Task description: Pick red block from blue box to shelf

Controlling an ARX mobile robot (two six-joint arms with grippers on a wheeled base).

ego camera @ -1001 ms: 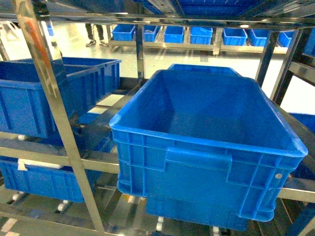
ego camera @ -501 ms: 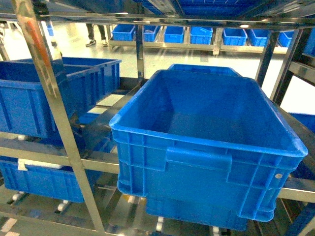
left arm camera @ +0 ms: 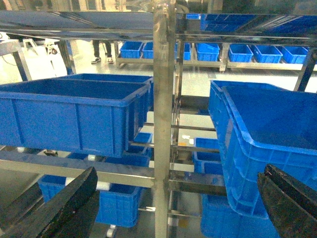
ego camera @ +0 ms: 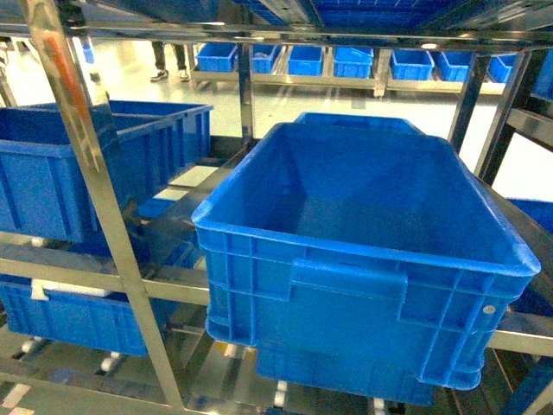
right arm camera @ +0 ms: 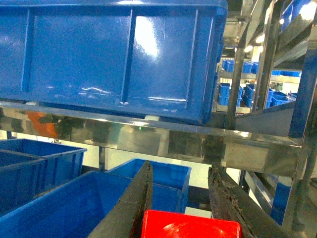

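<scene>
The right gripper (right arm camera: 181,198) grasps the red block (right arm camera: 190,224) near the shelf (right arm camera: 198,144) rail, while the left gripper (left arm camera: 173,208) hangs spread wide.

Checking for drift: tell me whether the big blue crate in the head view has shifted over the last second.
No. The big blue crate keeps its position against the steel upright beside it.

A large bright blue ribbed plastic crate (ego camera: 363,259) sits tilted on the rails of the multi-tier shiny steel shelf (ego camera: 95,199), with two dark blue crates (ego camera: 78,164) on the left tier, another (ego camera: 73,316) below, and a row of small blue bins (ego camera: 346,60) beyond.
</scene>
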